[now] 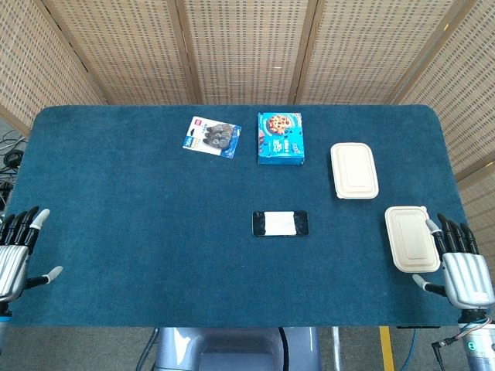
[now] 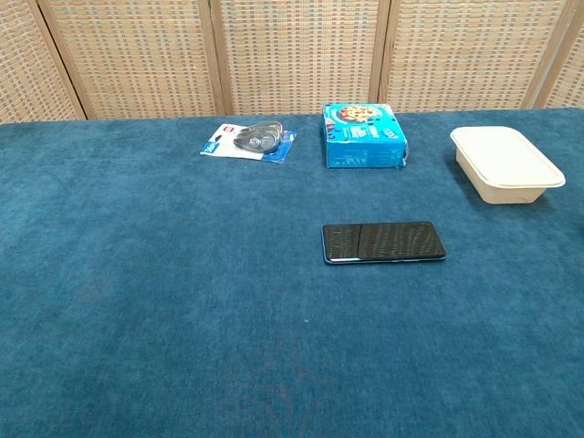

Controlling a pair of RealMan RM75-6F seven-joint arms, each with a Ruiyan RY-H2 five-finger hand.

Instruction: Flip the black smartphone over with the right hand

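The black smartphone (image 1: pixel 280 223) lies flat near the middle of the blue table, glossy side up, its long side running left to right; the chest view shows the smartphone (image 2: pixel 383 243) just right of centre. My right hand (image 1: pixel 459 263) hovers over the table's front right corner, fingers spread and holding nothing, far to the right of the phone. At the front left edge my left hand (image 1: pixel 17 251) is likewise open and empty. Neither hand appears in the chest view.
A blue cookie box (image 1: pixel 280 137) and a flat packet of dark plastic items sit at the back. One cream lidded container (image 1: pixel 354 170) lies right of the box. A second cream container (image 1: pixel 411 238) lies right beside my right hand.
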